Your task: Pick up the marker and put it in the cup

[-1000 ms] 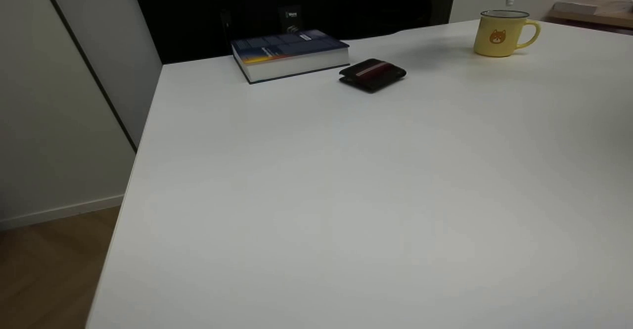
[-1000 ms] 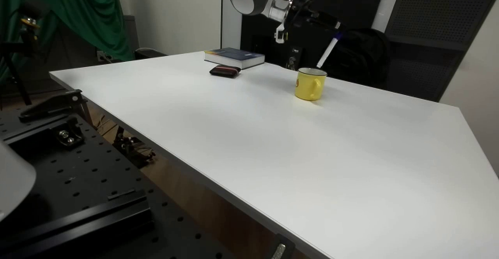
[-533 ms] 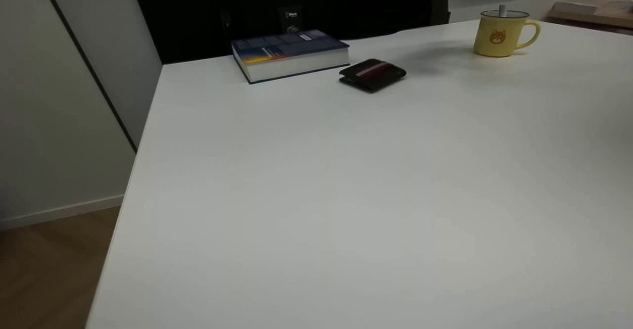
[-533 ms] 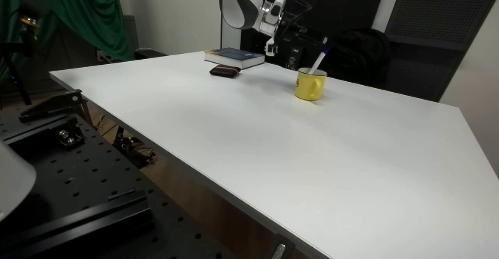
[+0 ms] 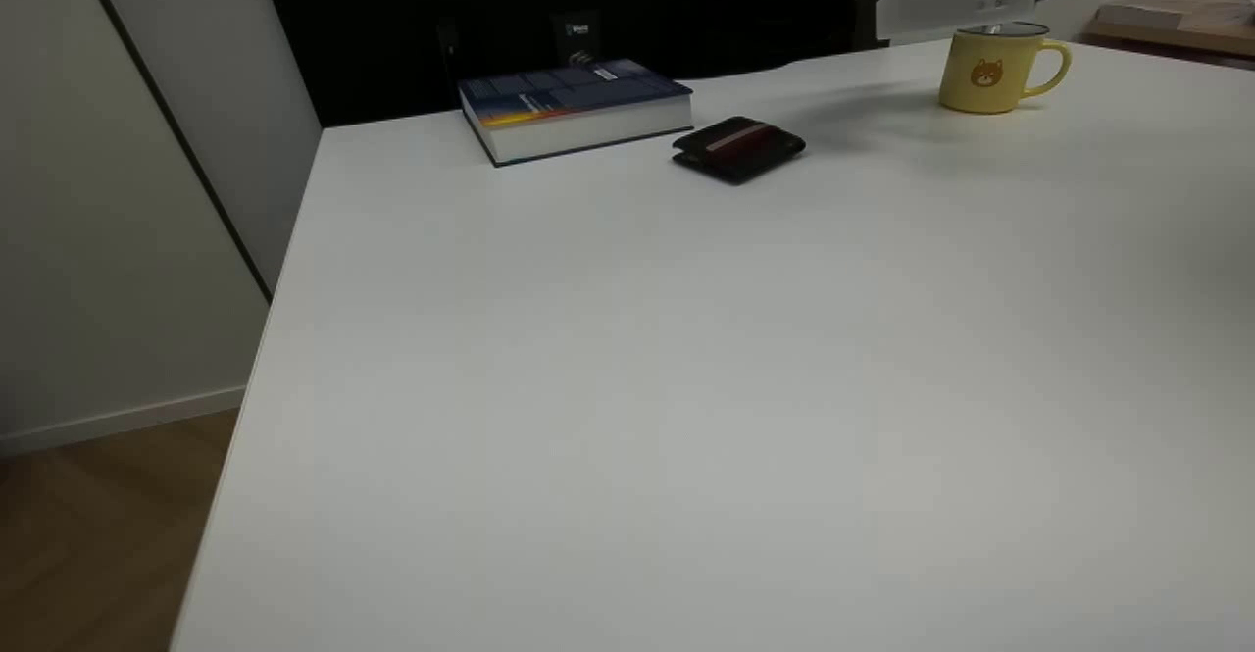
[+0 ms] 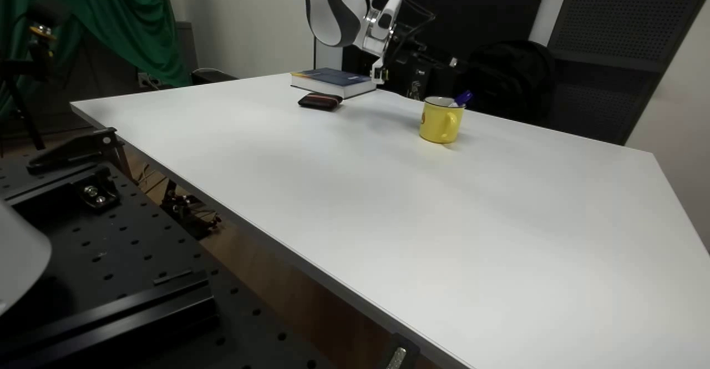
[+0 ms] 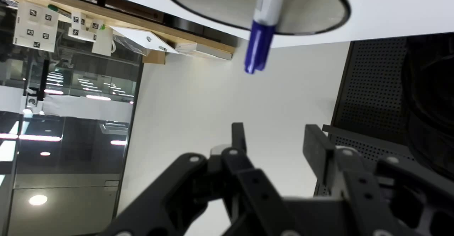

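The yellow mug [image 5: 990,74] stands upright on the white table, and its handle side shows in an exterior view [image 6: 441,124]. The marker stands tilted inside the mug, and its blue cap [image 6: 463,98] sticks out over the rim. In the wrist view the marker [image 7: 264,23] leans on the rim of the mug [image 7: 212,1] with its white body inside. My gripper [image 7: 275,127] is open, with nothing between its fingers, and is apart from the marker. In an exterior view the dark gripper [image 6: 446,61] is just above and behind the mug, hard to make out against the black background.
A thick blue book [image 5: 578,103] lies near the table's edge. A dark wallet [image 5: 740,147] with a red stripe lies between the book and the mug. A black backpack [image 6: 510,80] is behind the table. A black perforated panel [image 7: 369,80] shows in the wrist view.
The marker was held above the mug, then went down into it. The gripper has let it go, and it now leans in the mug. The arm has moved lower and towards the book.
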`<state>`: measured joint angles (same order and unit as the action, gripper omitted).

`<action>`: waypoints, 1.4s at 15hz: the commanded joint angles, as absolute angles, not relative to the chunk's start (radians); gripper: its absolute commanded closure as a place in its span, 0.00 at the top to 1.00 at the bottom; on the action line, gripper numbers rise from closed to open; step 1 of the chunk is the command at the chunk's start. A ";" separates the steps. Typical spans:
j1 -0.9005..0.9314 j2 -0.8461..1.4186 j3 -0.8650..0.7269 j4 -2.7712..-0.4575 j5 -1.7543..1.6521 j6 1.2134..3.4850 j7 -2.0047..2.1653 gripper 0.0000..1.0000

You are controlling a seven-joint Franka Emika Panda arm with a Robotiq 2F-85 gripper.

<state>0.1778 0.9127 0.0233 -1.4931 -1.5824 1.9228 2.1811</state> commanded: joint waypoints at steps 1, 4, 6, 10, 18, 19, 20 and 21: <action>0.189 0.904 0.043 -1.447 -1.564 1.892 2.140 0.79; 0.191 0.832 0.076 -1.489 -1.541 1.920 2.058 0.98; 0.171 0.755 0.123 -1.544 -1.477 1.991 1.940 1.00; 0.161 0.616 0.176 -1.639 -1.312 2.099 1.738 1.00; 0.137 0.389 0.203 -1.859 -0.886 2.364 1.279 1.00; 0.135 0.369 0.203 -1.886 -0.818 2.394 1.207 1.00; 0.134 0.352 0.204 -1.907 -0.739 2.411 1.125 1.00; 0.134 0.339 0.205 -1.925 -0.655 2.416 1.039 1.00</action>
<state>0.1542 0.4170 0.1919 -1.8299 -0.8253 2.3709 1.2253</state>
